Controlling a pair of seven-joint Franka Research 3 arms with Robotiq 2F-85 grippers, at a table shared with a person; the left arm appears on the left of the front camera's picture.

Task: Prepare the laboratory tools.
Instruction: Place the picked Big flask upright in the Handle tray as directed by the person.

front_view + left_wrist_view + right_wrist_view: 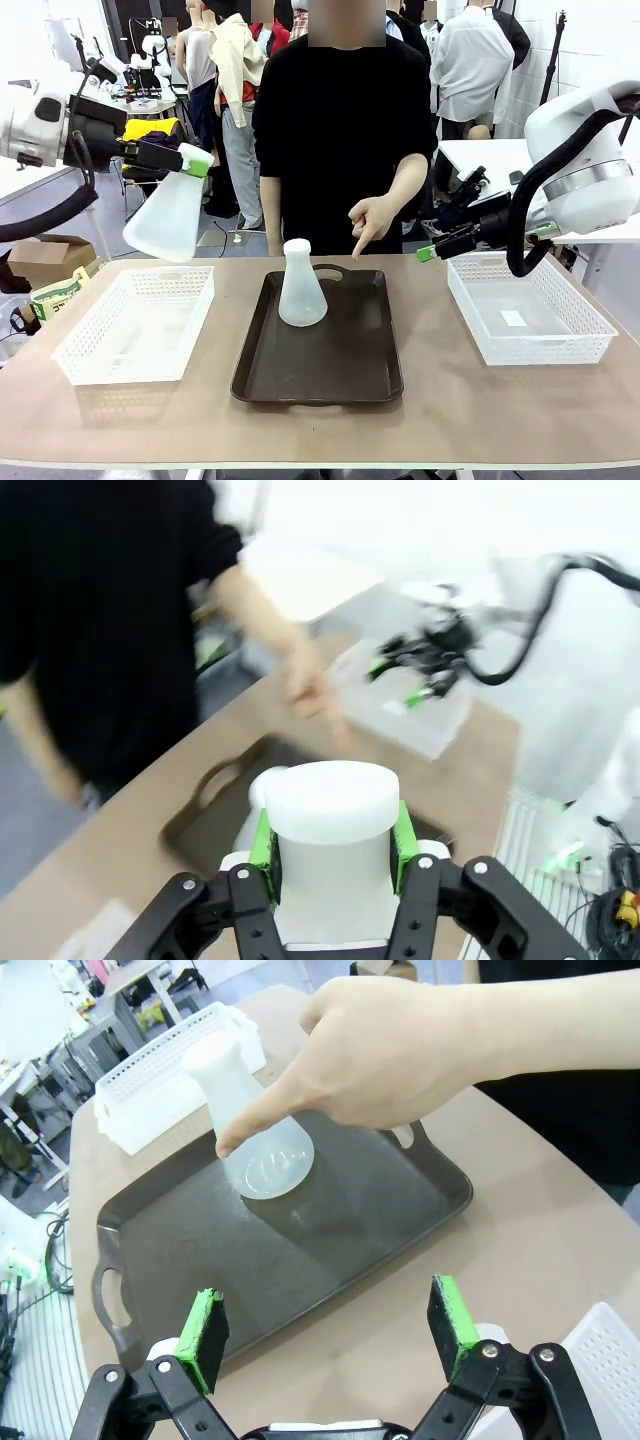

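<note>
your left gripper [197, 160] clamps one flask [170, 215] by its neck, above the basket left of the tray [318, 375]. your right gripper [330, 1335] gapes wide. the other flask [301, 285] stands on the tray: light, slick, so take its neck.

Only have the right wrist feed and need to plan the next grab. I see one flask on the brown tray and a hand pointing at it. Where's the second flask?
Observer: The left gripper is shut on the second flask's neck, holding it in the air above the left basket.
Operator: Upright?
Observer: Tilted, base lower and toward the table, neck up at the gripper.
Operator: Right side free for a drop?
Observer: The right basket has only a small white tag on its floor; the open right gripper hovers at its far-left corner.
</note>
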